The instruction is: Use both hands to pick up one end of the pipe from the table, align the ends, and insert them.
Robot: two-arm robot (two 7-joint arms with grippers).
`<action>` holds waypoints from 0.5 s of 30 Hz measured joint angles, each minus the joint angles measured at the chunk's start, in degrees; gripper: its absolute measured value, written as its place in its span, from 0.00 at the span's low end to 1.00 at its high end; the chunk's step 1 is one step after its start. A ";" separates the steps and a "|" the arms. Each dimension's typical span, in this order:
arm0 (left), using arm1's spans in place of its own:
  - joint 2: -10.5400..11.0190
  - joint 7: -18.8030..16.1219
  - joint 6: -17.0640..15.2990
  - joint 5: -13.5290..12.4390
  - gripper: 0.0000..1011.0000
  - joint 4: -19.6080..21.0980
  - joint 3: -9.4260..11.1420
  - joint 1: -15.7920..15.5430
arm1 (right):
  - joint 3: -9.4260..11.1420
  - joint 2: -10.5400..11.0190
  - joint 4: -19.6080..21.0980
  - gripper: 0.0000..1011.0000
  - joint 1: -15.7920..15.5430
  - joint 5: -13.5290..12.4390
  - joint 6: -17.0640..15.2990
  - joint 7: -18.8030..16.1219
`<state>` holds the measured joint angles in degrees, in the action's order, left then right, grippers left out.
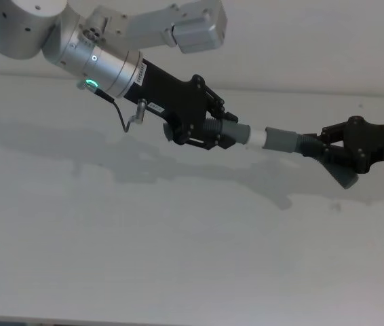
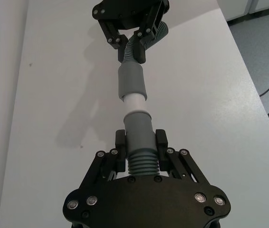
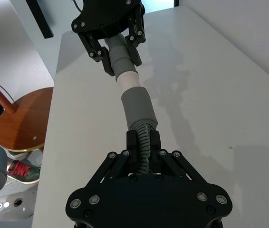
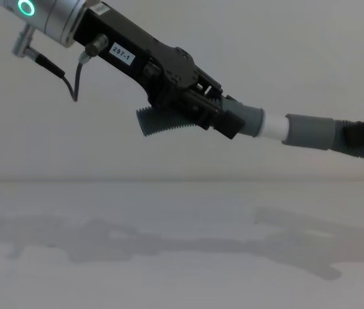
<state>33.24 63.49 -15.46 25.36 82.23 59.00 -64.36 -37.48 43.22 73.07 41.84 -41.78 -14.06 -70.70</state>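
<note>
Grey ribbed hose pieces hang in the air above the white tabletop [image 1: 178, 258] in the head view, end to end: the left gripper [image 1: 227, 132] has its jaws closed on the left pipe piece [image 1: 236, 131], and the right gripper [image 1: 321, 151] has its jaws closed on the right pipe piece [image 1: 283, 141], with a white tube stub [image 1: 255, 136] bridging the two cuffs. From the left wrist, the left gripper [image 2: 140, 142] clamps its piece [image 2: 141, 142] just where the cuff meets the ribs, the white stub [image 2: 135, 105] runs on into the other cuff [image 2: 130, 81], and the right gripper [image 2: 132, 40] holds that piece by its ribbed body. From the right wrist, the right gripper [image 3: 143, 140] grips the ribs behind its cuff [image 3: 138, 105], and the stub [image 3: 127, 78] leads to the left gripper [image 3: 120, 54]. In the chest view both pieces sit well clear of the tabletop [image 4: 169, 257]; the left piece's ribbed tail [image 4: 163, 122] curves down beneath the left gripper [image 4: 224, 119], and the stub [image 4: 274, 127] shows between the cuffs
</note>
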 joint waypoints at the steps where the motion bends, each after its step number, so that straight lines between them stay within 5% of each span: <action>1: 0.00 -0.01 -0.01 0.01 0.35 0.01 0.00 0.00 | 0.00 0.00 0.00 0.15 0.00 0.00 0.00 0.00; 15: 0.06 -0.10 -0.09 0.12 0.35 0.10 0.00 0.04 | -0.10 0.05 -0.05 0.15 0.07 -0.06 0.05 -0.07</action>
<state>33.30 63.39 -15.56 25.49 82.32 59.00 -64.32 -37.58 43.27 73.03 41.91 -41.84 -14.02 -70.77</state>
